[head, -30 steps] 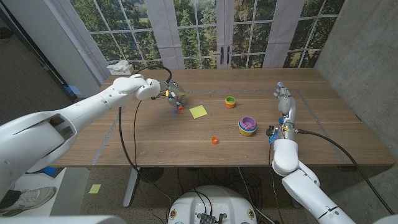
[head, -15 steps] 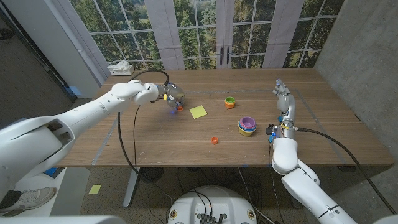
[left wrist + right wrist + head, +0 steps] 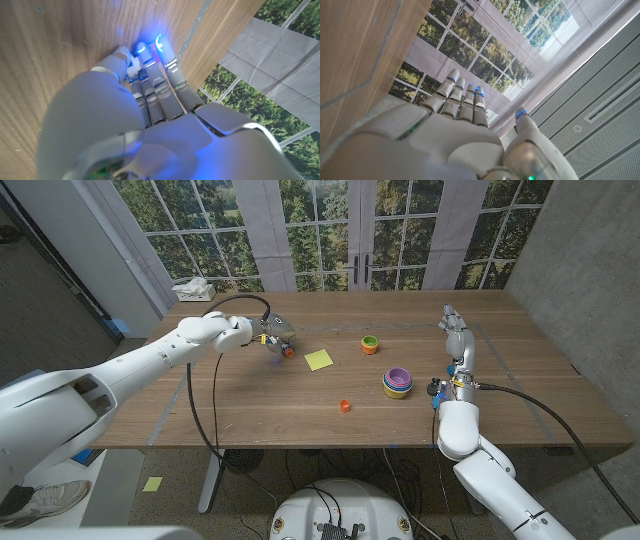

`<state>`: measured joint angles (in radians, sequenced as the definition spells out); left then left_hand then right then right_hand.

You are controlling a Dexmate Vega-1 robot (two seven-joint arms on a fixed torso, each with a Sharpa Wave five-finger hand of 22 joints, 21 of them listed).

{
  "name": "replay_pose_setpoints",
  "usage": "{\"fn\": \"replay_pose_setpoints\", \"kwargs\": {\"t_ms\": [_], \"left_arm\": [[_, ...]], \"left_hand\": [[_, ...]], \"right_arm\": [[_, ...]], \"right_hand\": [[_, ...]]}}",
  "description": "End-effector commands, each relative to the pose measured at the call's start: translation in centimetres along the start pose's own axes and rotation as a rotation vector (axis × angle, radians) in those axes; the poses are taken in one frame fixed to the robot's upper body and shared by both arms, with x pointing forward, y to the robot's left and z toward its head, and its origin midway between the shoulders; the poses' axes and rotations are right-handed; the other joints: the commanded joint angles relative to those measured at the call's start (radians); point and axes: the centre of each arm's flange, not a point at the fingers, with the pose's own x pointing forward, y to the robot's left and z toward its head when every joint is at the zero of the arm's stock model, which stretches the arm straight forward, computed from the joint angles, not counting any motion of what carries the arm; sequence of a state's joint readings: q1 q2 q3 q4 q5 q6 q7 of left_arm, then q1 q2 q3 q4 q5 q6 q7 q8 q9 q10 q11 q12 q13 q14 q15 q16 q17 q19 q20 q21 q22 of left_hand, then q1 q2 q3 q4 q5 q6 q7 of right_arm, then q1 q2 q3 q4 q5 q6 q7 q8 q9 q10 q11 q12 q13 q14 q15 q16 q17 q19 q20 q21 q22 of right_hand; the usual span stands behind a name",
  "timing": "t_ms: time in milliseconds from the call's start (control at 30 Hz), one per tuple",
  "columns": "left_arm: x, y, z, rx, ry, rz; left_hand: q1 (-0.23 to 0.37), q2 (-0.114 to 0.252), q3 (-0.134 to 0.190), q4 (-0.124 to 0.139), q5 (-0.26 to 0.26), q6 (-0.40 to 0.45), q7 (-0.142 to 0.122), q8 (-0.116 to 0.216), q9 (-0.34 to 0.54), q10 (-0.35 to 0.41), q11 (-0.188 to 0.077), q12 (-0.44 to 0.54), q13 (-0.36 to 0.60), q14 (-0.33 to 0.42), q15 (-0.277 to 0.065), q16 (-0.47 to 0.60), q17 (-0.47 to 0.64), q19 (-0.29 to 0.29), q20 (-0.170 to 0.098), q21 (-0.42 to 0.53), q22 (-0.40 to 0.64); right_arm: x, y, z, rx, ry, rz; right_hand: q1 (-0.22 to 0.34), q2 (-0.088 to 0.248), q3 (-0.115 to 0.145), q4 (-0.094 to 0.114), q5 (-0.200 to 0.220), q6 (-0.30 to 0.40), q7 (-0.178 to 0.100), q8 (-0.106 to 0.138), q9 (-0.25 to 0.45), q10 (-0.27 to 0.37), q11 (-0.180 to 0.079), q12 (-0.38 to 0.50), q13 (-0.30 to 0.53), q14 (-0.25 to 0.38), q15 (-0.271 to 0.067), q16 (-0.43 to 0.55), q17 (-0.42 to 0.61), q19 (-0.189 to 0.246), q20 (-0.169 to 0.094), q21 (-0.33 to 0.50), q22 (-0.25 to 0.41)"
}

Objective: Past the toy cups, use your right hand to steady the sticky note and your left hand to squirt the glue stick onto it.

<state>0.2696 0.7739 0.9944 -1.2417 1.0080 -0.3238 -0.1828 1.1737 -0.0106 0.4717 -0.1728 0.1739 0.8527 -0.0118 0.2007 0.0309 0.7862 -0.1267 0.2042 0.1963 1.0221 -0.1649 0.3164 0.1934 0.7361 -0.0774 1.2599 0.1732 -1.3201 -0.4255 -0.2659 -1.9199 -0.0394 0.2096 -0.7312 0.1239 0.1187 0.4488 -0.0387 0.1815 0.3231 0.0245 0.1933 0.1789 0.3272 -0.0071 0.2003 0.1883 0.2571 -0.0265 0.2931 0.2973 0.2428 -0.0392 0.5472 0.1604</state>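
The yellow sticky note (image 3: 319, 360) lies on the wooden table (image 3: 260, 410), a little right of my left hand (image 3: 274, 333). That hand is curled down at the table and grips the glue stick (image 3: 288, 351), whose orange end pokes out toward the note. In the left wrist view the fingers (image 3: 159, 75) close around a small white part (image 3: 131, 65) against the wood. My right hand (image 3: 455, 330) stands at the table's right side with fingers straight and apart (image 3: 462, 97), holding nothing, well away from the note. A green-and-orange toy cup (image 3: 370, 344) and a purple-and-yellow stack of cups (image 3: 398, 382) sit between.
A small orange cap (image 3: 345, 406) lies alone toward the front of the table. A white tissue box (image 3: 192, 288) sits at the back left corner. A black cable (image 3: 205, 395) hangs from my left arm over the table. Windows run behind the far edge.
My left hand has drawn slightly left and back with the glue stick, away from the note. The right hand has barely moved.
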Motion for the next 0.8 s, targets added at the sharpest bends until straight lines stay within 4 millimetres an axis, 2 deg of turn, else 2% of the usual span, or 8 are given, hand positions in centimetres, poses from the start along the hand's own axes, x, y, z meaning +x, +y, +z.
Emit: {"fn": "replay_pose_setpoints", "kwargs": {"t_ms": [33, 100, 167, 267, 600, 800], "left_arm": [[0.4, -5.1, 4.0, -0.032, -0.065, -0.045], [0.2, -5.0, 4.2, -0.015, -0.064, -0.012], [0.2, -5.0, 4.2, -0.022, -0.068, -0.011], [0.1, -5.0, 4.2, -0.023, -0.067, 0.014], [-0.6, -4.4, 3.7, -0.096, -0.064, 0.09], [-1.2, -3.2, 3.3, -0.122, -0.035, 0.165]], "left_hand": [[0.088, 0.01, -0.012, -0.014, 0.003, 0.246, 0.007, 0.03, 0.173, 0.206, -0.044, 0.051, 0.014, 0.077, -0.079, 0.037, 0.023, 0.029, -0.13, 0.021, 0.013], [0.118, 0.011, -0.022, -0.011, 0.003, 0.267, 0.0, 0.034, 0.178, 0.277, -0.046, 0.074, 0.023, 0.138, -0.079, 0.066, 0.029, 0.044, -0.13, 0.039, 0.018], [0.147, 0.012, -0.034, -0.007, 0.004, 0.272, -0.003, 0.033, 0.185, 0.335, -0.033, 0.102, 0.052, 0.211, -0.078, 0.096, 0.034, 0.051, -0.13, 0.068, 0.024], [0.158, 0.012, -0.043, -0.004, 0.003, 0.291, 0.006, 0.039, 0.189, 0.356, -0.024, 0.116, 0.074, 0.246, -0.077, 0.116, 0.046, 0.048, -0.131, 0.089, 0.027], [0.178, 0.001, -0.057, -0.004, 0.004, 0.32, 0.017, 0.045, 0.191, 0.379, -0.013, 0.123, 0.088, 0.268, -0.076, 0.123, 0.047, 0.055, -0.13, 0.121, 0.029], [0.182, 0.001, -0.061, -0.003, 0.005, 0.321, 0.019, 0.042, 0.191, 0.382, -0.01, 0.125, 0.095, 0.279, -0.076, 0.128, 0.05, 0.054, -0.131, 0.128, 0.028]], "right_arm": [[-0.2, -0.3, 0.6, -0.018, -0.017, -0.006], [-0.2, -0.4, 0.7, -0.023, -0.023, -0.003], [-0.3, -0.4, 0.8, -0.026, -0.024, 0.0], [-0.4, -0.4, 0.9, -0.029, -0.027, -0.001], [-0.7, -0.3, 1.0, -0.026, -0.029, -0.004], [-0.6, -0.2, 1.0, -0.025, -0.027, -0.002]], "right_hand": [[-0.003, 0.003, 0.001, -0.004, -0.003, 0.006, 0.003, 0.001, 0.002, 0.009, -0.001, 0.005, 0.004, 0.011, -0.003, 0.006, 0.0, 0.009, -0.015, -0.002, 0.006], [-0.003, 0.004, 0.001, -0.005, -0.003, 0.006, 0.003, 0.001, 0.002, 0.01, 0.0, 0.005, 0.004, 0.012, -0.002, 0.006, 0.0, 0.01, -0.014, -0.003, 0.006], [-0.002, 0.003, 0.001, -0.006, -0.003, 0.007, 0.004, 0.001, 0.002, 0.01, 0.0, 0.004, 0.004, 0.013, -0.001, 0.006, 0.0, 0.01, -0.014, -0.004, 0.006], [-0.001, 0.004, 0.001, -0.008, -0.002, 0.009, 0.004, 0.002, 0.002, 0.012, 0.0, 0.004, 0.004, 0.014, 0.0, 0.006, -0.001, 0.012, -0.013, -0.006, 0.006], [-0.002, 0.004, 0.001, -0.009, -0.003, 0.01, 0.004, 0.002, 0.002, 0.015, 0.0, 0.004, 0.004, 0.016, 0.0, 0.006, -0.002, 0.014, -0.013, -0.013, 0.006], [-0.003, 0.004, 0.0, -0.01, -0.003, 0.012, 0.003, 0.002, 0.002, 0.015, -0.001, 0.003, 0.004, 0.015, -0.002, 0.006, -0.002, 0.016, -0.012, -0.016, 0.006]]}}
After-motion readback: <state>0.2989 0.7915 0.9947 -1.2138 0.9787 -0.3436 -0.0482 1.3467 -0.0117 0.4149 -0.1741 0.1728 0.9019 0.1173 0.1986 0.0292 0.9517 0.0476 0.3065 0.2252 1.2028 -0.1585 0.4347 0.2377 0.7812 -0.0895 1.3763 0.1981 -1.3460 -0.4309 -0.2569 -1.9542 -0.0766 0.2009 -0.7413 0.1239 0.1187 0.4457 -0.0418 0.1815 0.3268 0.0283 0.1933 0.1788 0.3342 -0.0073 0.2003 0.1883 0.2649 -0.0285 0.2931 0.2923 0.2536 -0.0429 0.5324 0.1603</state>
